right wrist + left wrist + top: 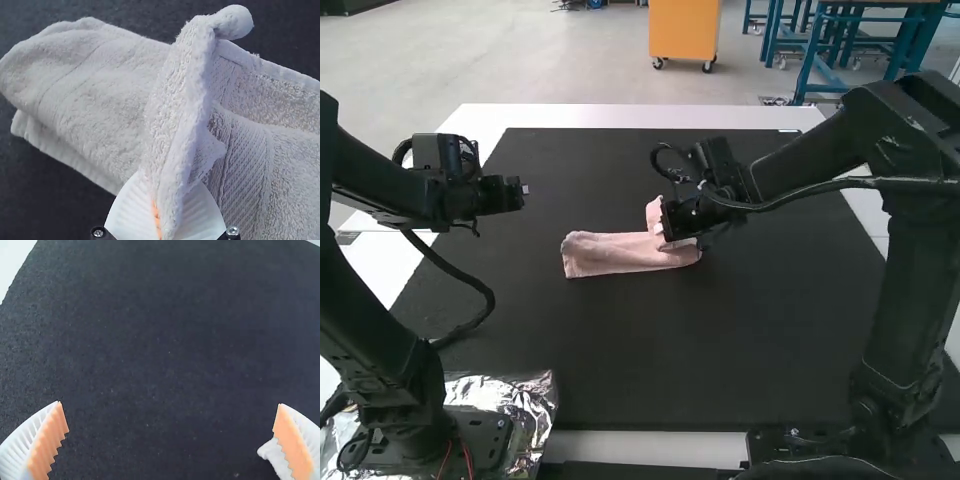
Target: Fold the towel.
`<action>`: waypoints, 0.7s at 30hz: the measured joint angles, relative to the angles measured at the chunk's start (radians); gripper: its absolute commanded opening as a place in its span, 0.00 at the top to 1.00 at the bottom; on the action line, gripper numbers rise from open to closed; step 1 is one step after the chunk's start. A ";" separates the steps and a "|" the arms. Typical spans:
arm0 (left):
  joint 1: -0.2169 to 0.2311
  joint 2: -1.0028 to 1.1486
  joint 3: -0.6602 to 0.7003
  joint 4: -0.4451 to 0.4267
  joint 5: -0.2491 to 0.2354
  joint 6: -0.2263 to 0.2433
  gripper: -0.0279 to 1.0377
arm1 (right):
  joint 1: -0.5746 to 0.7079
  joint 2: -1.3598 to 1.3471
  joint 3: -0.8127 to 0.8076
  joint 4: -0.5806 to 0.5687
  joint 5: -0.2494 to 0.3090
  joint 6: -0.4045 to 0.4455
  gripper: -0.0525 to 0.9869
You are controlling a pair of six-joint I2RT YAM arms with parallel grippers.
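A robotics lab (twin arms (918, 290), black mat (650, 360)).

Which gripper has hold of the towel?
The right gripper, its fingers closed on a raised part of the towel; the left gripper is open, apart from it.

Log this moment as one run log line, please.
Towel: narrow, folded strip on black mat | right tool: shut on a raised part of towel | left tool: open, empty, over mat

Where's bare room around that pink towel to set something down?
The black mat is bare between the towel and the near edge, and again between the towel and the far edge. It's crowded at the towel's right end, where the right tool grips it.
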 measured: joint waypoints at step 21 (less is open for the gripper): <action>0.030 -0.027 -0.097 0.048 -0.010 0.057 0.07 | 0.200 0.321 0.358 -0.036 0.007 0.027 0.87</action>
